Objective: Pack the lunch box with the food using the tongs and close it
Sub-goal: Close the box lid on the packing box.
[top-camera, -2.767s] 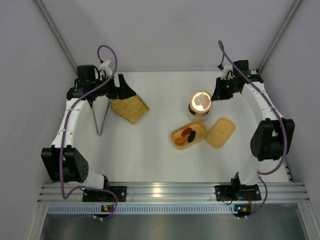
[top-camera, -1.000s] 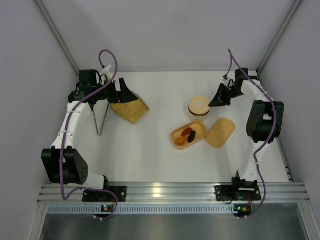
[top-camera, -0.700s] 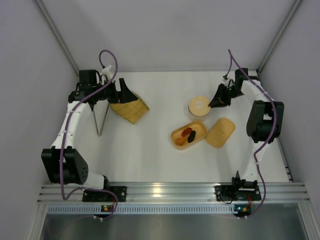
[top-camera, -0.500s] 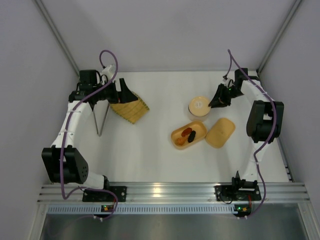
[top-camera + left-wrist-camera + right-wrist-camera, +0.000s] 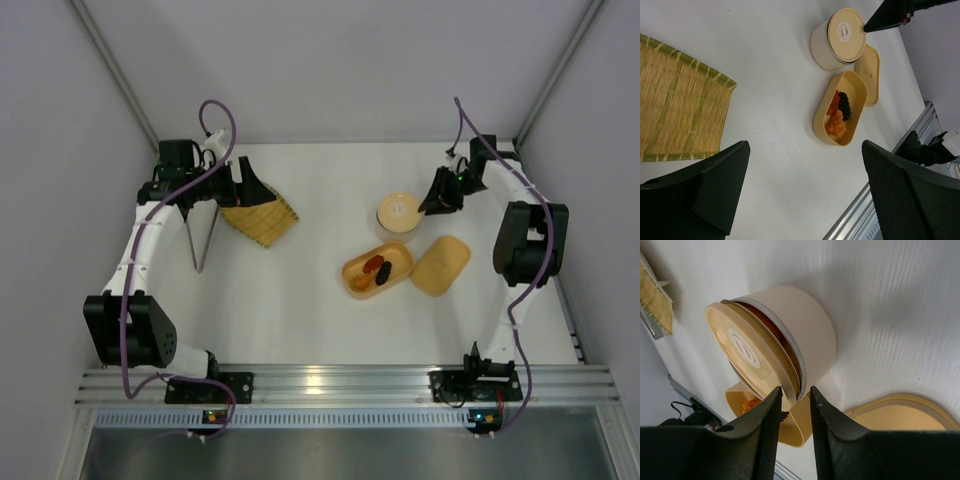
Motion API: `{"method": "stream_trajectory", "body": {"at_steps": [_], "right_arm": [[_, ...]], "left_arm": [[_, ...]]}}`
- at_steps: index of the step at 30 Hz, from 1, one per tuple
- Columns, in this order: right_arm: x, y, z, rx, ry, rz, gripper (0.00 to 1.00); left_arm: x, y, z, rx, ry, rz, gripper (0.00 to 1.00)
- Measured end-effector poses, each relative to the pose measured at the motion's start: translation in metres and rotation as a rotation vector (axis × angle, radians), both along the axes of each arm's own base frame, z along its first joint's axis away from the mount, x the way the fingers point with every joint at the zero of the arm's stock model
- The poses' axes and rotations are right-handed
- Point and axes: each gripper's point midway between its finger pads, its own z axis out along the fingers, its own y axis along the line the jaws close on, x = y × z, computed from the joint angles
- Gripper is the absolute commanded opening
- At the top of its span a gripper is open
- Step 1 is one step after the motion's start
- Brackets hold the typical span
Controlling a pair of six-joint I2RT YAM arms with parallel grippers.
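Observation:
The tan-orange lunch box [image 5: 352, 272] lies open right of centre with the food [image 5: 378, 269] inside: orange pieces and a dark one [image 5: 845, 106]. Its flat lid [image 5: 441, 265] rests on the table just right of it. The silver tongs [image 5: 203, 235] lie at far left, untouched. My left gripper [image 5: 250, 190] hovers over the woven tray, jaws wide open [image 5: 805, 145] with nothing between them. My right gripper [image 5: 430, 205] is at the round bowl's right side. Its jaws [image 5: 795, 390] are slightly parted around the rim of the round lid [image 5: 742, 350], with a gap showing.
The round bowl [image 5: 399, 214], capped by its tan lid, stands just behind the lunch box. A woven yellow tray [image 5: 262, 218] lies at back left, beside the tongs. Walls close in on the left, right and back. A metal rail runs along the near edge.
The right arm reached forward and the round lid now covers the bowl, which was open and shiny before. Over the last second the right jaws parted off the lid's rim. The left arm stayed still.

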Motion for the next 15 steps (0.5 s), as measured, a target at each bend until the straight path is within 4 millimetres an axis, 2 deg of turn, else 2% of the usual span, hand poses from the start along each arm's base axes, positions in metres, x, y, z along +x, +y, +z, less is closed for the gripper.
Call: {"method": "stream_trajectory", "body": {"at_steps": [8,15], "right_arm": [[0.010,-0.004,0.023,-0.043,-0.121,0.050,0.40],[0.019,-0.002,0.037,-0.130,-0.232,0.132,0.38]], "left_arm": [[0.000,0.000,0.000,-0.001,0.000,-0.002,0.98],[-0.003,0.001,-0.005,0.013,-0.002,-0.012,0.98]]}}
